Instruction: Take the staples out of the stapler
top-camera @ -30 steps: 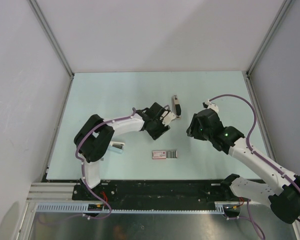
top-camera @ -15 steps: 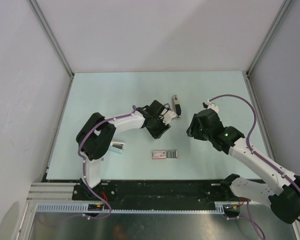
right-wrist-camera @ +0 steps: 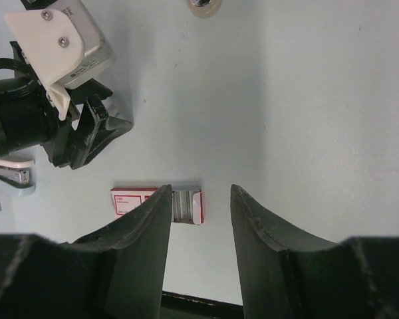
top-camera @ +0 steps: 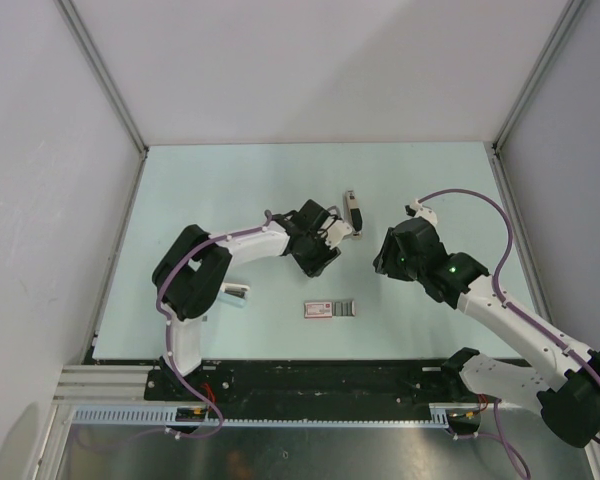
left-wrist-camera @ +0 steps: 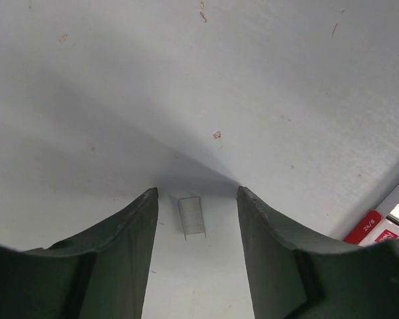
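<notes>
The stapler point(top-camera: 352, 211), slim and black with a cream end, lies on the table just beyond my left wrist, and neither gripper touches it. My left gripper point(top-camera: 320, 260) point(left-wrist-camera: 196, 193) points down at the table, open. A short strip of staples point(left-wrist-camera: 191, 216) lies flat between its fingertips, clear of both fingers. My right gripper point(top-camera: 382, 262) point(right-wrist-camera: 199, 189) hovers to the right of the left one, open and empty. The stapler is outside the left wrist view; only its cream end shows at the top edge of the right one.
A red-and-white staple box point(top-camera: 330, 308) point(right-wrist-camera: 155, 203) lies near the front edge, its right end open; a corner shows in the left wrist view point(left-wrist-camera: 379, 226). A white-and-teal oblong object point(top-camera: 238, 293) point(right-wrist-camera: 10, 176) sits beside the left arm's elbow.
My left arm has shifted slightly to the right and back, toward the stapler. The right arm and the objects have not moved.
</notes>
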Controlling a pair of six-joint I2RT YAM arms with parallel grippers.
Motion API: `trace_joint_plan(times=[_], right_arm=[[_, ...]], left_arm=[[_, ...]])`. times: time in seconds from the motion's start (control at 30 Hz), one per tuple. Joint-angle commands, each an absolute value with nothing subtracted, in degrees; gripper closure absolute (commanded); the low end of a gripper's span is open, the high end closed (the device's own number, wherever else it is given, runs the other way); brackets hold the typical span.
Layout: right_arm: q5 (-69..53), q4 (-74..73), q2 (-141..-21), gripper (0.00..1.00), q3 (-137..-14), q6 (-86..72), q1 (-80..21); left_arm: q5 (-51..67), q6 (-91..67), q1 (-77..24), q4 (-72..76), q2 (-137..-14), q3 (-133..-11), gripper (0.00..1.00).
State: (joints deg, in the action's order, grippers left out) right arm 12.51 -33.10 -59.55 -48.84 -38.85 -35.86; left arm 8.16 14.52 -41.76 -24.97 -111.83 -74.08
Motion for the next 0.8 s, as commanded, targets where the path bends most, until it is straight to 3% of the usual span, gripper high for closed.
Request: trace_joint_plan(times=[0.0, 0.33, 0.77], right_arm=[[12.18, -31.78, -58.74, 0.55, -48.8, -38.19, -35.52], [12.19, -31.39, -58.32, 0.56, -48.17, -38.23, -35.51], [12.03, -31.02, -58.09, 0.56, -47.99, -38.28, -35.57]], left_arm=[[8.01, 15.87, -40.37, -28.07, -113.49, -73.23, 0.44], [9.19, 15.51, -38.99, -28.44, -113.31, -71.53, 0.53], [5.37, 14.74, -39.63, -28.64, -109.8, -67.17, 0.48]])
